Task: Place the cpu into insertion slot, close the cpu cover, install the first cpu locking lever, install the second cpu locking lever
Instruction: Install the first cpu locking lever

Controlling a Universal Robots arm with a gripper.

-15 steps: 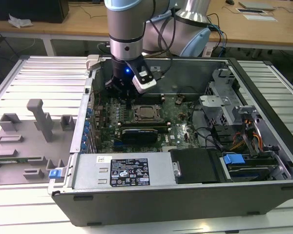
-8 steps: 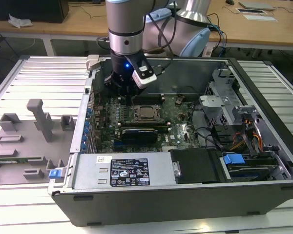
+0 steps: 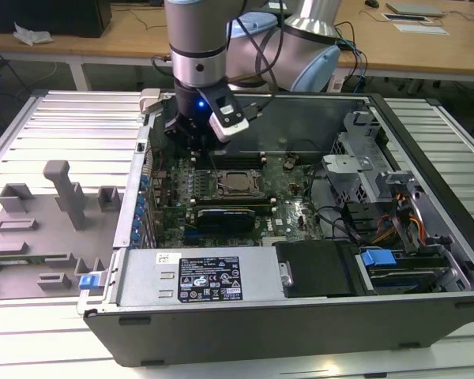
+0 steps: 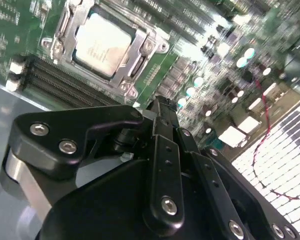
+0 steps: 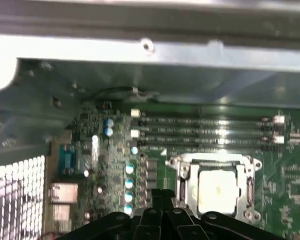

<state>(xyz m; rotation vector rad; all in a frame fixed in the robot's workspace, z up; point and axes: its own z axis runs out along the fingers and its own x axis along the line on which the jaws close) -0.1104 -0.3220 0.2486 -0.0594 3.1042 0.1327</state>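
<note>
Pale square cpu (image 4: 100,42), silvery cover (image 4: 132,50)

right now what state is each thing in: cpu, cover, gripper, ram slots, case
cpu: seated, top showing
cover: down, framing the cpu
gripper: shut, holding nothing
ram slots: empty
case: open, side panel off

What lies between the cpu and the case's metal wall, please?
In the first wrist view, long black RAM slots run between the cpu and the metal wall.
</note>
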